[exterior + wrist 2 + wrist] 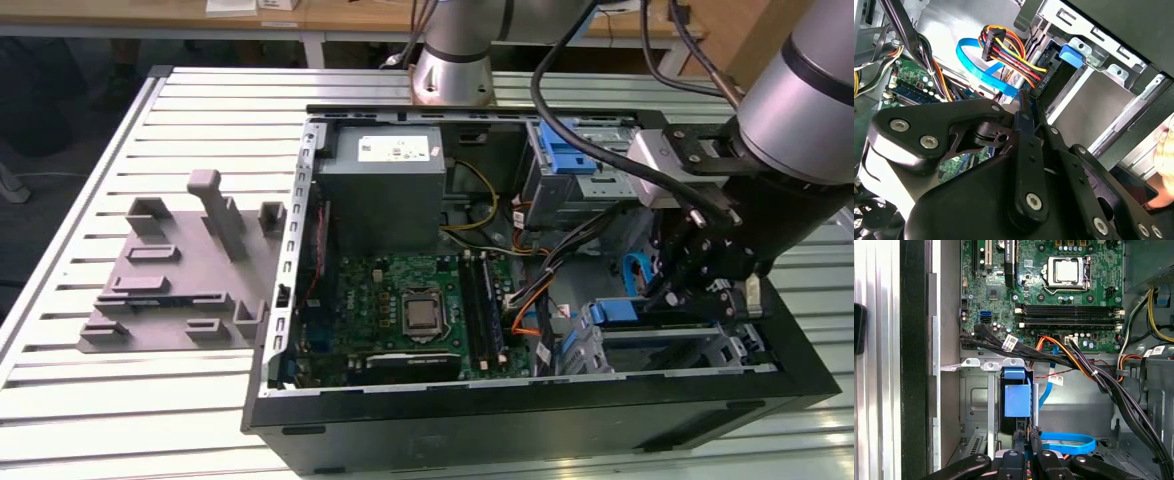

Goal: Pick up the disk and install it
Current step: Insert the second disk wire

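The disk (1017,400) stands on edge in the metal drive bay (974,405) at the case's front corner, its blue carrier facing the first wrist camera. From outside, the disk (621,312) is a blue patch low in the case on the exterior view's right. My gripper (1027,436) reaches into that bay, its black fingers (1018,441) pressed close together on the disk's thin edge. In the second wrist view the gripper (1022,107) pinches that edge beside the carrier's blue tab (1071,54). From the exterior camera, the gripper (687,295) hangs just above the bay.
A looped blue data cable (1069,442) and a bundle of coloured power wires (1004,50) lie right by the fingers. The motherboard (400,300), grey power supply box (387,190) and upper drive cage (574,160) sit within the case. A grey fixture (187,270) sits on the slatted table.
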Controlling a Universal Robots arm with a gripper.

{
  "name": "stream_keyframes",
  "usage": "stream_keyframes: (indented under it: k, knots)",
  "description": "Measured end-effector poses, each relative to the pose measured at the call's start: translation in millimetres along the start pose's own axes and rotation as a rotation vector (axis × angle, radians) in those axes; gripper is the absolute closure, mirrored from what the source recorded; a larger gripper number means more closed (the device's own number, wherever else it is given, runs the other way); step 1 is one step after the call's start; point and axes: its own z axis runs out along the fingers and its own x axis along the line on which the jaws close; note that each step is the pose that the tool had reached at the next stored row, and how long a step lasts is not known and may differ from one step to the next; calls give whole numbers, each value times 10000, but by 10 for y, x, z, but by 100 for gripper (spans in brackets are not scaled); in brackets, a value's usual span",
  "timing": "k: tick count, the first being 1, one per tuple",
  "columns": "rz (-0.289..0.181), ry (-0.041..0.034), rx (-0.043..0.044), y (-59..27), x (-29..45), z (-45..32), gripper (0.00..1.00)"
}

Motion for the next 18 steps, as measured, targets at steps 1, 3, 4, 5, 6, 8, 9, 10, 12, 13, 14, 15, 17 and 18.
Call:
stream_keyframes:
  k: [1, 3, 4, 5, 6, 8, 9, 10, 12, 13, 14, 15, 17, 18]
  knots:
    - [0, -1, 0, 0, 0, 3, 84]
    - [0, 3, -3, 0, 0, 7, 84]
    - [0, 3, -3, -1, 0, 9, 84]
    - [0, 2, -3, -1, 1, 10, 83]
    - [-1, 1, -3, -1, 0, 12, 83]
    - [-1, -1, -3, -1, 0, 12, 76]
    - [0, -2, -3, -1, 0, 11, 76]
    - [-1, -3, -3, -1, 1, 8, 76]
    - [0, -3, -3, -1, 0, -4, 76]
    - [-1, -1, -3, -1, 0, -12, 76]
    - [0, -1, -3, -1, 0, -19, 76]
    - [0, -2, -3, -1, 0, -25, 76]
    - [0, 0, -3, -1, -1, -39, 76]
    - [0, 0, -3, -2, -1, -47, 76]
